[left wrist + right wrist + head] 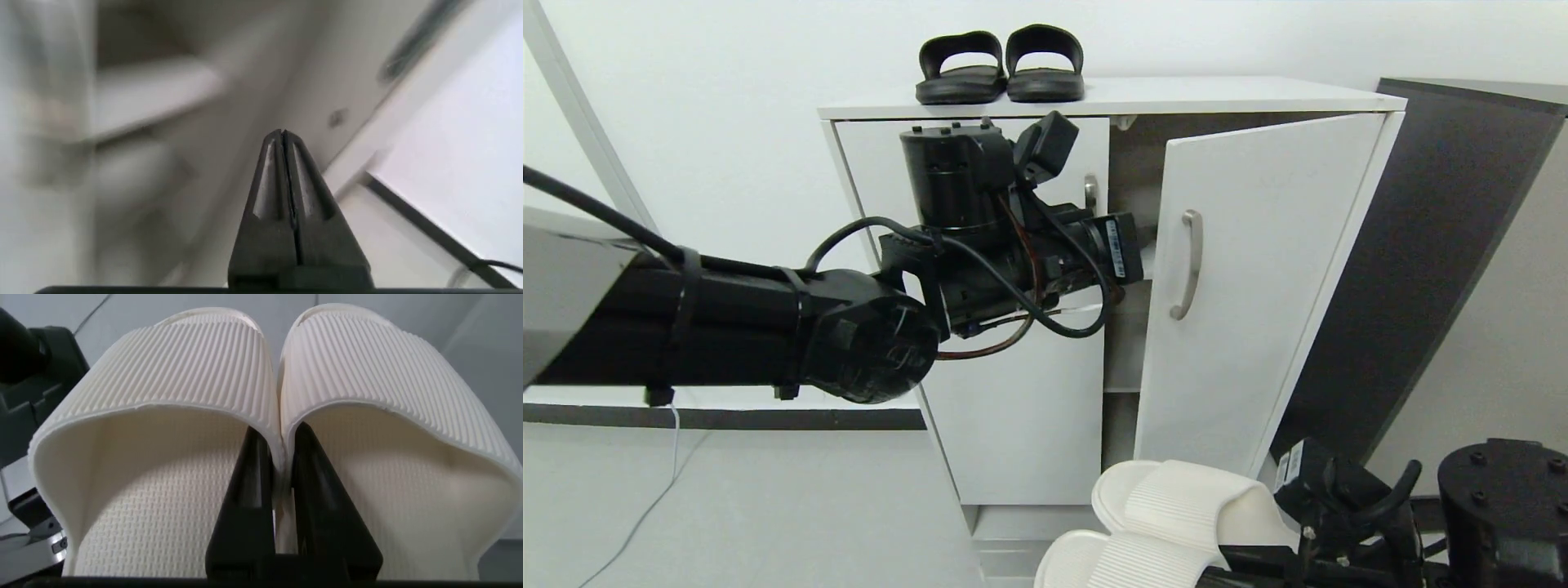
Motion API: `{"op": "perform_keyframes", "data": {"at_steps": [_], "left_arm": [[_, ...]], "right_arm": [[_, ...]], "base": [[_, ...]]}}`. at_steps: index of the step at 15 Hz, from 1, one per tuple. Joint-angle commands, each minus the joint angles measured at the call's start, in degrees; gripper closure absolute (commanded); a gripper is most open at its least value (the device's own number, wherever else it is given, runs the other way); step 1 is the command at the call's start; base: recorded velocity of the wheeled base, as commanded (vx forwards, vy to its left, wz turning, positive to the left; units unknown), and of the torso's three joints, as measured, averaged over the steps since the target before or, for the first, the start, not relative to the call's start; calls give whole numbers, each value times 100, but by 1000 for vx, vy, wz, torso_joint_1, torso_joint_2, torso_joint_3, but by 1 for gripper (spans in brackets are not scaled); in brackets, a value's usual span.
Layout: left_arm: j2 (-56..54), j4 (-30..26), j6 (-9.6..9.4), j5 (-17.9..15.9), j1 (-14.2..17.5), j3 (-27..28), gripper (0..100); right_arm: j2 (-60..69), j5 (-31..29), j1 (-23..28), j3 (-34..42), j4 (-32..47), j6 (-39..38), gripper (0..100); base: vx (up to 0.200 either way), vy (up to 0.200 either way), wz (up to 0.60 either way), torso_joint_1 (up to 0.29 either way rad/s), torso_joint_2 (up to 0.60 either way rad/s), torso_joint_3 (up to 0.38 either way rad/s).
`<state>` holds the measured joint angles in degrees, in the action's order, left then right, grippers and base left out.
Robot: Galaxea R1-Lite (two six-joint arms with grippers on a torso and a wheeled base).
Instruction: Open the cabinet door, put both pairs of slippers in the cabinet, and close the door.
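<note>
A white cabinet [1111, 96] has its right door [1258, 310] swung partly open; its left door [1013, 408] is closed. A black pair of slippers [1001, 69] rests on the cabinet top. My left arm stretches to the gap between the doors, its wrist [1115, 245] at the open door's inner edge. In the left wrist view my left gripper [283, 139] is shut and empty, pointing into the cabinet past a blurred shelf [147, 94]. Low at the front, the white ribbed slippers [1168, 523] sit side by side, with my right gripper [282, 469] shut on their touching inner strap edges [276, 416].
The open door carries a metal bar handle [1188, 265], and the left door's handle [1090, 192] peeks out behind my left wrist. A dark panel [1429, 245] stands just right of the cabinet. A thin cable [645, 506] trails on the grey floor at the left.
</note>
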<state>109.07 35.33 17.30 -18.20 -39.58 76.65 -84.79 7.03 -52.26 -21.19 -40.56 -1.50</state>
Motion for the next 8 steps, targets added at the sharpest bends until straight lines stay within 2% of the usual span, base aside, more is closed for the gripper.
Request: {"op": "perform_keyframes", "data": {"at_steps": [1, 3, 4, 5, 6, 8], "left_arm": [[-70, 71, -60, 177, -498, -186, 100], [-88, 457, -113, 317, -893, -291, 100], [-88, 501, -113, 317, -911, -291, 100], [-96, 510, -113, 317, -911, -283, 100], [-105, 528, -113, 317, -858, -318, 100], [-246, 668, -113, 326, -471, -529, 100]], "right_arm": [[23, 9, -162, 132, -14, 1, 100], [59, 17, -223, 176, -22, 203, 100], [67, 17, -223, 185, -22, 211, 100], [67, 17, -206, 185, -31, 194, 100], [67, 17, -197, 176, -31, 185, 100], [-82, 0, 58, -8, -22, 159, 100]], "base": [[-200, 0, 0, -2, 7, 7], [-200, 0, 0, 0, 2, 0], [-200, 0, 0, 2, 7, 7], [0, 0, 0, 0, 0, 0], [0, 0, 0, 0, 0, 0], [0, 0, 0, 0, 0, 0]]}}
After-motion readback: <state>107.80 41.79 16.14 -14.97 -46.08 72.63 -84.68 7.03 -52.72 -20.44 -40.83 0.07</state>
